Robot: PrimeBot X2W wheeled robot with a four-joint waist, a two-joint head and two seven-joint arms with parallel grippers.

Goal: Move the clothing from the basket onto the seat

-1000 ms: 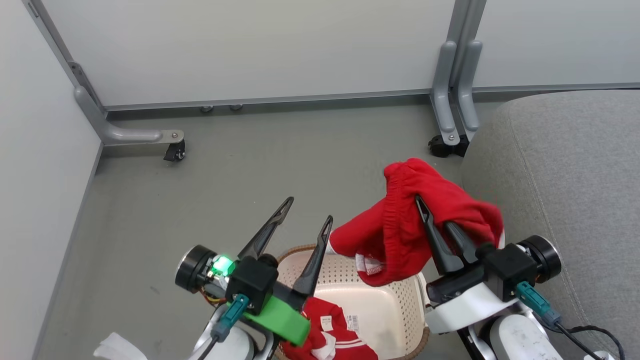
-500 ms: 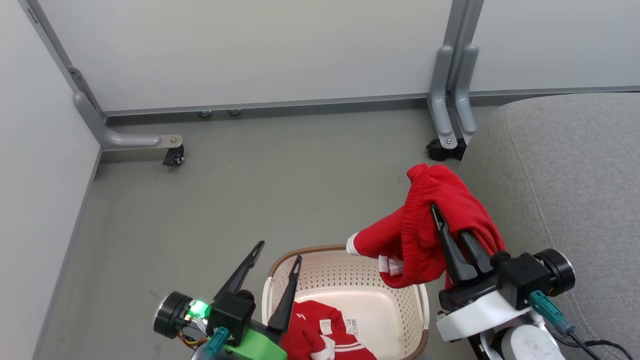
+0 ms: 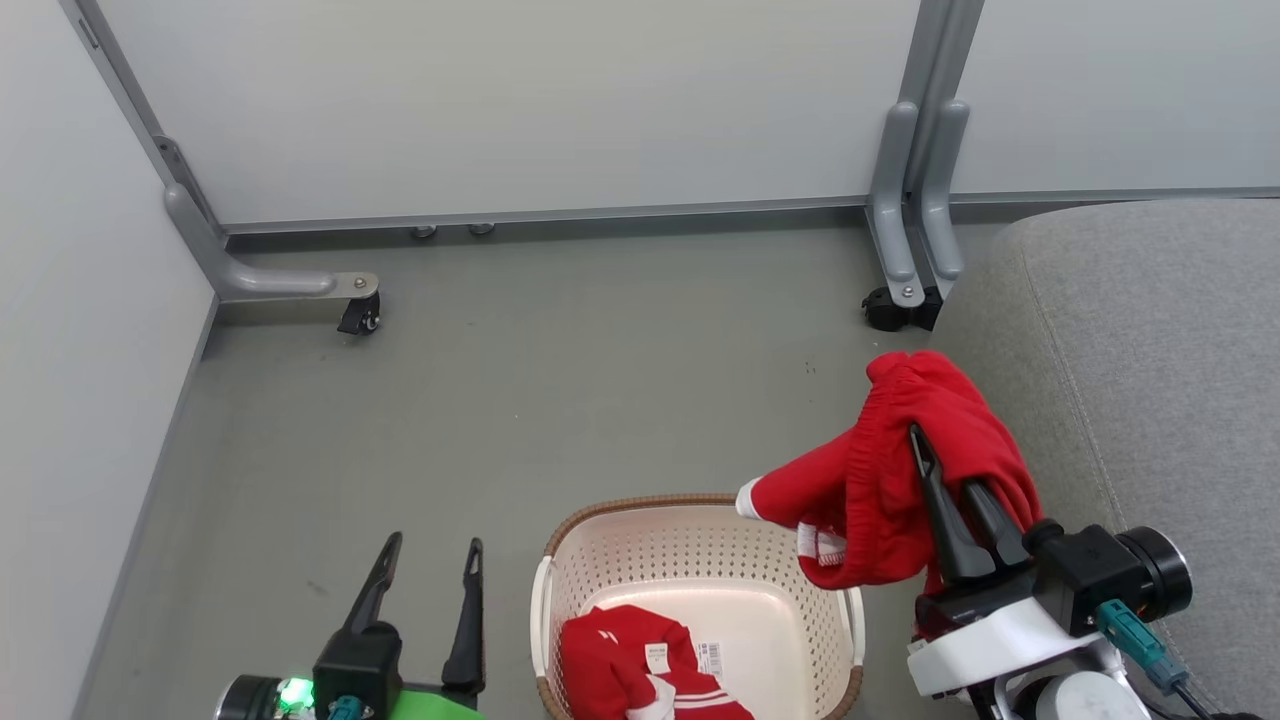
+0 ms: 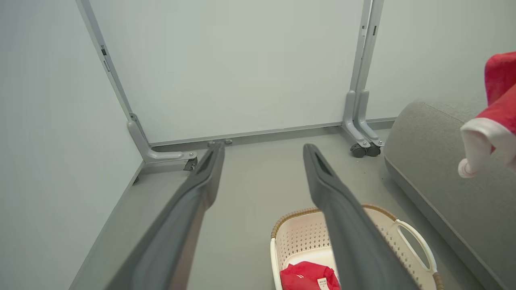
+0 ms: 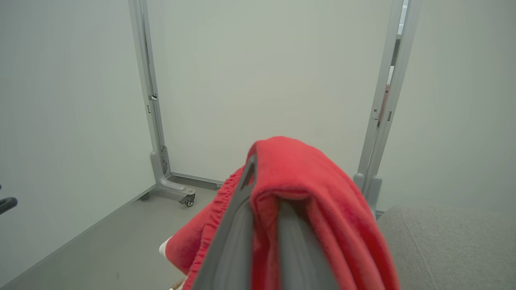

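i have the right gripper [image 3: 938, 462] pinched almost fully closed on one red garment [image 3: 870, 480], lifted clear of the basket [image 3: 690, 545]. the fabric is draped over the right finger only. its gathered end is bunched at the far right, against the left edge of the grey seat [image 3: 1150, 350], and its long axis runs from there down toward the near left. the white cuff at the low end points left and hangs over the basket's far right rim. in the right wrist view the cloth folds over the right finger and hides its tip.

the second red garment [image 3: 610, 670] lies crumpled in the near left part of the basket, white stripes and a small label facing up. the bottom of the head view cuts it off, so i cannot tell its long axis.

the left gripper [image 3: 434, 542] is spread wide with nothing between its fingers. it is held well above the grey floor [image 3: 560, 380] just left of the basket, fingers pointing away toward the far wall.
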